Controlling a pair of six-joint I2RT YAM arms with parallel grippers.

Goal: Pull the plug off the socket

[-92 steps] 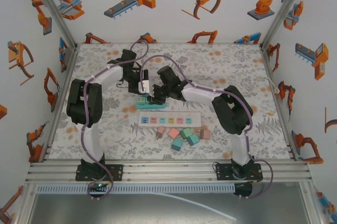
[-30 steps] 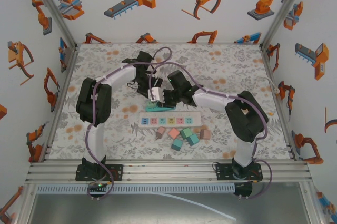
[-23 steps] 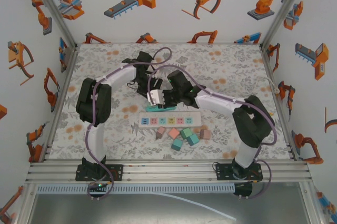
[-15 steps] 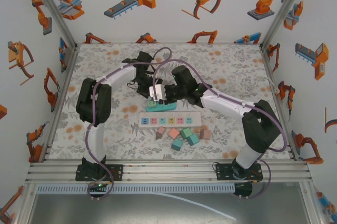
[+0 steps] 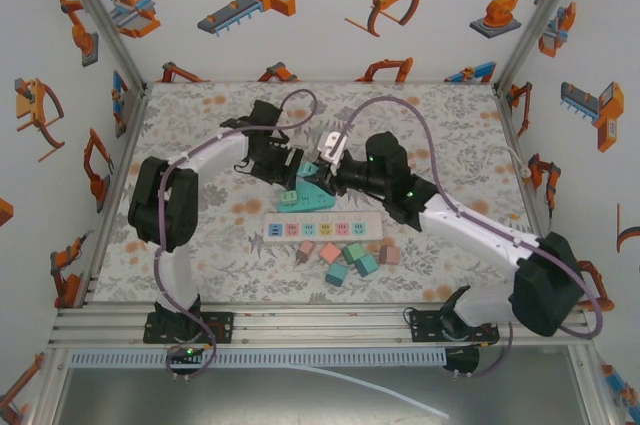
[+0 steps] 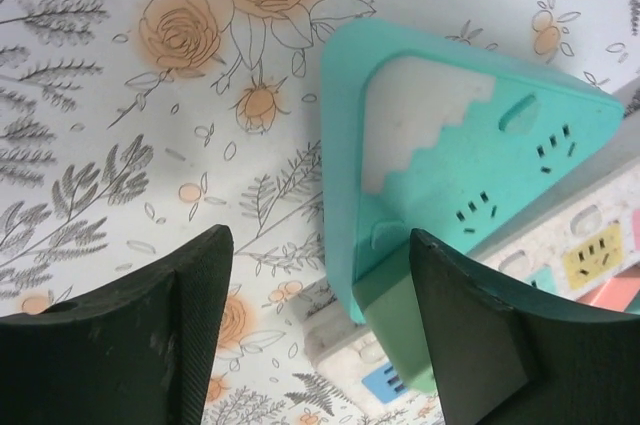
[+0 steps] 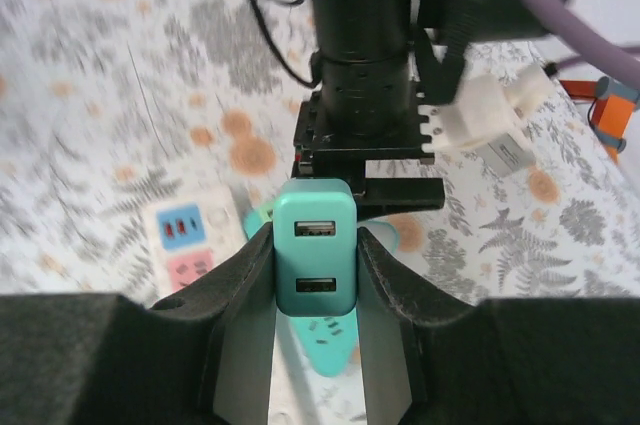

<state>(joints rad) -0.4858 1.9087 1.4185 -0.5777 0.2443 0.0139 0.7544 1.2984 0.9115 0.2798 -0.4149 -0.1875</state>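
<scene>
Plug (image 7: 314, 265), small, rigid and light by the look of it, is pinched at its flat sides by the right gripper (image 7: 314, 243), the left gripper (image 6: 318, 240) gaping empty over the socket (image 6: 470, 175).

Left wrist view: I note the green block on the teal socket (image 6: 470, 175) is partly hidden behind one finger (image 6: 480, 335) of the left tool (image 6: 318, 245), and the white power strip (image 6: 590, 245) runs off the frame edge. Right wrist view: the floral surface (image 7: 120, 75) is blurred, and the lower end of the plug (image 7: 315, 265) is hidden between the padded fingers of the right tool (image 7: 314, 235). From above, the grip is too small for me to make out
</scene>
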